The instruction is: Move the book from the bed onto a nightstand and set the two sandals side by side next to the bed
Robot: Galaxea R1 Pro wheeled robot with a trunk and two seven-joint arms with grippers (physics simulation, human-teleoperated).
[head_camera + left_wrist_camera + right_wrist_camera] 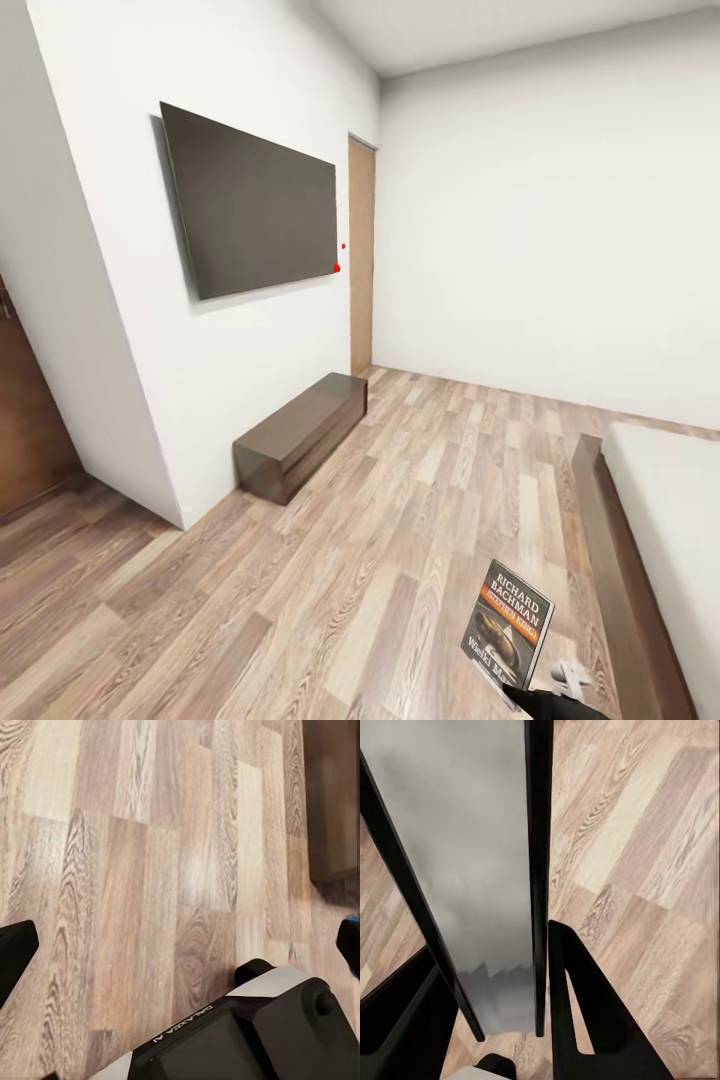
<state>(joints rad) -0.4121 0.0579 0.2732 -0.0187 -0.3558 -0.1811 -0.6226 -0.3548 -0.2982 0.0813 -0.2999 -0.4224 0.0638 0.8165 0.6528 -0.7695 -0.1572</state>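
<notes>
I carry the book upright, pinched at its lower edge in the closed right gripper; the floor lies below, so any slip drops it.

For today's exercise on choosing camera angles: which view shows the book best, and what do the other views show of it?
The head view shows the book best: its cover and the Richard Bachman lettering are readable, upright above the floor. The right wrist view shows it close up as a blurred grey slab between the right gripper's fingers. The left wrist view gives floorboards and the robot's base.
</notes>
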